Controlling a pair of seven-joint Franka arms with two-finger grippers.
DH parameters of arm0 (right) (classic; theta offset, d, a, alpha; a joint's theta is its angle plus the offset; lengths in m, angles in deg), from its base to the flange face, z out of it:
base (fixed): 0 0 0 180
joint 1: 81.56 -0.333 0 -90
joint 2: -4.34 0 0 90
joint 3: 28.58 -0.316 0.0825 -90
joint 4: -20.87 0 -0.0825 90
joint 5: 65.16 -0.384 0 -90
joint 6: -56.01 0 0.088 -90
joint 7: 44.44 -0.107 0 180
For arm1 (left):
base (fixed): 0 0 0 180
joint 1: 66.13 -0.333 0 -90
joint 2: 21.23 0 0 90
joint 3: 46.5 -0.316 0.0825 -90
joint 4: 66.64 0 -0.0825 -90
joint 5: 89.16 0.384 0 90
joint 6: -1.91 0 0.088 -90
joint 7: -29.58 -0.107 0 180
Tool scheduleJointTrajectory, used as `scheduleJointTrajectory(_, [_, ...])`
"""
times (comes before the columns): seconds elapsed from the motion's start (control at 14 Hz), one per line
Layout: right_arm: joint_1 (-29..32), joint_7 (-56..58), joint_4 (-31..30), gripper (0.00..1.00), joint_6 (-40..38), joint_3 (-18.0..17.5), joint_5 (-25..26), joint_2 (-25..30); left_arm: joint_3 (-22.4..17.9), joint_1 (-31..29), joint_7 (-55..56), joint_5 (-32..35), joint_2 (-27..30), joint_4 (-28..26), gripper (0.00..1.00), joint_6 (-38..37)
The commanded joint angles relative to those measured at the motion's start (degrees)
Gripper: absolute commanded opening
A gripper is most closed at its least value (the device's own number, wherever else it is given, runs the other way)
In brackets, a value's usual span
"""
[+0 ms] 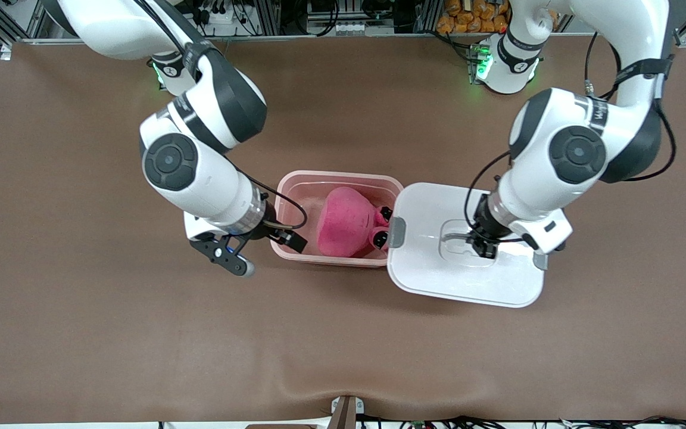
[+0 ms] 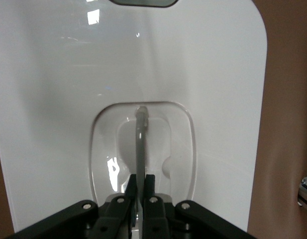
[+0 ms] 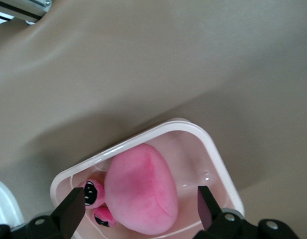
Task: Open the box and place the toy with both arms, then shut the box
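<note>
A brown table with orange packets.

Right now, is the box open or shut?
Open. The lid is off, beside the box toward the left arm's end; the left gripper grips its handle. The toy lies inside.

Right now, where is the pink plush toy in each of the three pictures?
Front view: the toy lies in the open box, beside the lid.
Left wrist view: not in it; only the lid shows.
Right wrist view: the toy lies in the box.
Shared landmark: the white lid.
</note>
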Motion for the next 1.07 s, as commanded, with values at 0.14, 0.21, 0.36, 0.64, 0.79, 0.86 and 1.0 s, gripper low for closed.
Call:
scheduleJointTrajectory(0.14, [3.6,1.6,-1.0,1.00,-3.6,-1.1,-0.8,2.8,-0.5,3.6,4.6,0.0,0.2,0.8,0.00,0.3])
scheduleJointTrajectory(0.21, [4.0,2.9,-1.0,1.00,-4.1,-1.1,-0.8,3.4,-0.5,4.3,5.4,0.0,0.2,0.8,0.00,1.0])
scheduleJointTrajectory(0.36, [5.0,3.5,-1.0,1.00,-5.8,-1.1,-0.8,4.4,-0.5,5.5,8.2,-0.2,0.0,0.9,0.00,2.5])
scheduleJointTrajectory(0.64, [7.7,6.7,-1.0,1.00,-9.7,-1.1,-0.9,6.6,-0.5,8.6,12.7,-0.1,-2.5,3.0,0.00,3.1])
scheduleJointTrajectory(0.79, [9.3,9.6,-1.0,1.00,-12.0,-1.1,-0.9,7.9,-0.7,9.9,14.4,-0.1,-4.0,4.5,0.00,3.1])
scheduleJointTrajectory(0.86, [10.2,11.3,-1.0,1.00,-13.1,-1.2,-1.0,8.4,-0.8,10.4,15.1,-0.1,-4.6,5.0,0.00,3.2])
scheduleJointTrajectory(1.0, [12.6,14.0,-1.0,1.00,-14.7,-2.2,-1.3,9.3,-0.8,11.2,16.5,-0.1,-5.1,5.3,0.00,4.7])
